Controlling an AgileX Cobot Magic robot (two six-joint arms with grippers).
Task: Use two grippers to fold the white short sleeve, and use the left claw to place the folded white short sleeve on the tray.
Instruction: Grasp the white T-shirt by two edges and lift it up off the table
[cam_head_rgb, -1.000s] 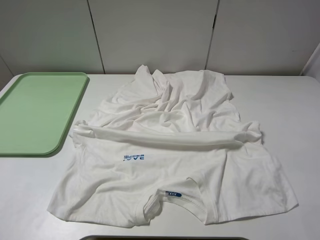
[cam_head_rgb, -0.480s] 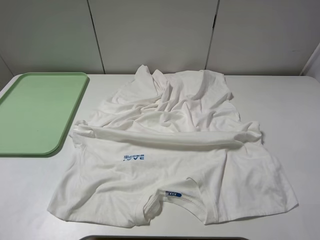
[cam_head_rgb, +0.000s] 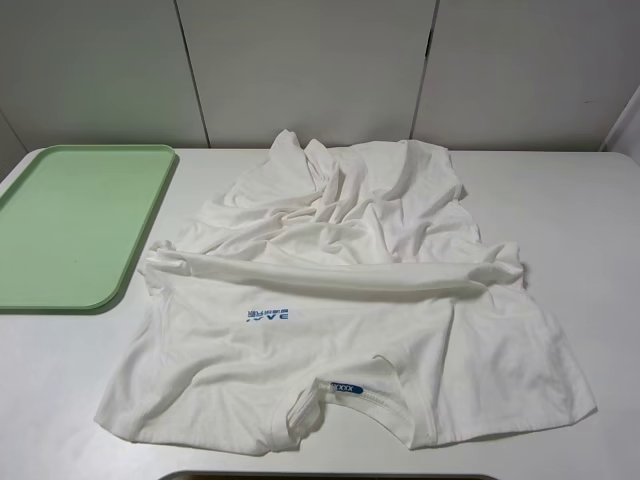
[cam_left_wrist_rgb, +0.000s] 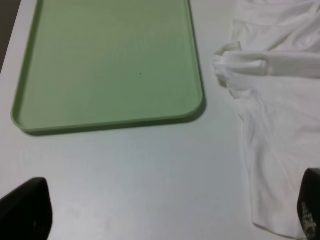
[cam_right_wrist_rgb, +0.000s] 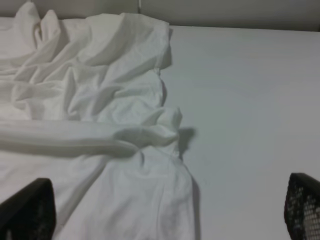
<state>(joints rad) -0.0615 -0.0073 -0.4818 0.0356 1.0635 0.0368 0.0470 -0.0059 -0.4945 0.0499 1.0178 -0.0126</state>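
The white short sleeve (cam_head_rgb: 350, 330) lies in the middle of the high view, spread on the white bench (cam_head_rgb: 590, 250). Its collar with the blue label is near the bottom edge of the picture. Its far part is bunched up toward the top. A long rolled ridge of cloth runs across it from left to right, so its long way goes side to side.

The tray (cam_head_rgb: 70, 225) is green and sits at the left of the high view, close beside the shirt but not touching it. Nothing is on it.

The left gripper (cam_left_wrist_rgb: 167, 215) hangs over bare bench, between the tray and the left edge of the shirt. Its jaws are spread wide and hold nothing. The right gripper (cam_right_wrist_rgb: 165, 207) hangs over the right edge of the shirt, and its jaws are wide apart and empty too. I think each arm is nearest its own end of the ridge, so each one can take its own side for the fold.

The bench looks smooth and flat. Behind it stand plain pale wall panels (cam_head_rgb: 300, 70).
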